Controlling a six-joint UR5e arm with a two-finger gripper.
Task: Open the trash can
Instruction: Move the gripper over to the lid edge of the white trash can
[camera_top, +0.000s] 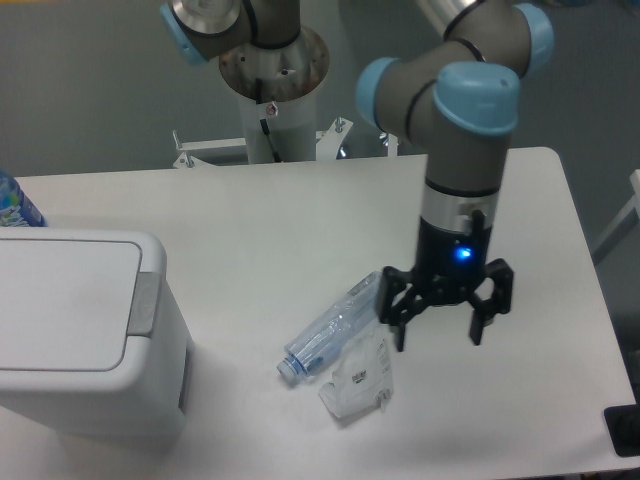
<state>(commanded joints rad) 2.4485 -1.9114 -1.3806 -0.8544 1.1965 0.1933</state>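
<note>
The trash can is a large white boxy bin at the left edge of the table, its flat lid down and a grey push tab on the lid's right side. My gripper hangs open and empty over the table, well to the right of the bin, fingers pointing down. It holds nothing.
A clear plastic bottle lies on its side just left of the gripper, with a crumpled clear plastic wrapper below it. A blue-labelled bottle peeks in behind the bin at the left edge. The arm's base post stands behind the table.
</note>
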